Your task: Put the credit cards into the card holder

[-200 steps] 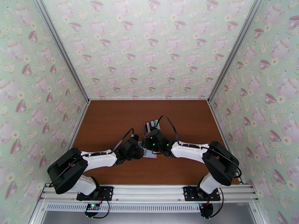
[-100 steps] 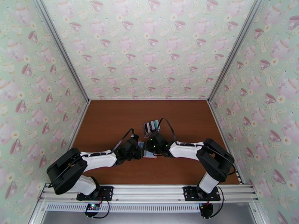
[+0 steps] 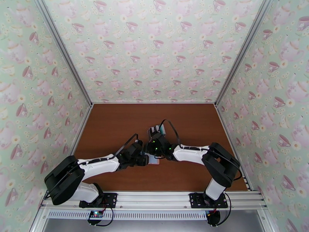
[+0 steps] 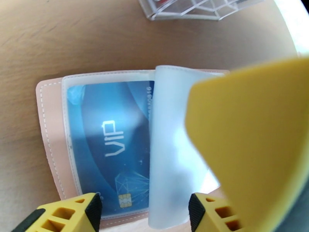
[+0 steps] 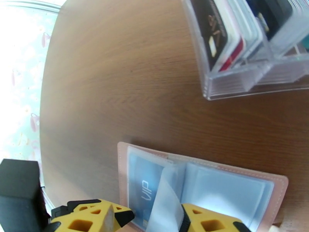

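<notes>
Hazard: unclamped sleeve leaf, at blue card's 3 o'clock, may flop shut.
Left hand and right hand both gape (gripping nothing).

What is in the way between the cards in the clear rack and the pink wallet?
Nothing visible: bare table lies between the rack holding the cards and the open wallet. Inside the wallet, one clear sleeve stands up near the middle.

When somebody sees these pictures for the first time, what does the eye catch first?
The pink card holder lying open on the brown table, with a blue VIP card in one pocket and one clear leaf standing up in the middle. Beyond it, a clear rack holds more cards.
</notes>
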You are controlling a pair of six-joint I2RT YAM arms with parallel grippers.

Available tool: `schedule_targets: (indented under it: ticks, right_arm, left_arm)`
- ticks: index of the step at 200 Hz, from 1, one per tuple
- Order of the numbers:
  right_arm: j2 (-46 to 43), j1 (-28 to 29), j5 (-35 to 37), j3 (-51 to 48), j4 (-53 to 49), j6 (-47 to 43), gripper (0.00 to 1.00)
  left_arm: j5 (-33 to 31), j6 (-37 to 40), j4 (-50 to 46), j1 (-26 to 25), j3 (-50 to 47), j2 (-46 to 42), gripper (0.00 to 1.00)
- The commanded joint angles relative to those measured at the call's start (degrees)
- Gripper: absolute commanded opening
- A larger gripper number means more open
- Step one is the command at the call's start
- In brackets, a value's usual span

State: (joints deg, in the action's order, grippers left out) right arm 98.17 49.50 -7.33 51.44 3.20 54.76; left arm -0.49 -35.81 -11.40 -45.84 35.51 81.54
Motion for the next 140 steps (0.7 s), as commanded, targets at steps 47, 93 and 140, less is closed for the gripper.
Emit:
schedule_targets:
  ticks: [47,93,140]
  right_arm:
    - [2.3,1.2,-5.0,0.9,4.7,3.4,0.49]
    - [3.3,2.3,-6.0,1.4,6.5,4.5,0.49]
    - [6.7,3.3,-7.4,2.2,9.1,6.0,0.49]
  left_arm:
    - [-1.4,2.2,-5.7,0.7,3.7,-2.3,0.71]
    - [-2.6,2.7,-7.9,1.4,3.4,-7.1,0.71]
    - [-2.9,3.2,-10.4,3.8,0.9,-13.4,0.71]
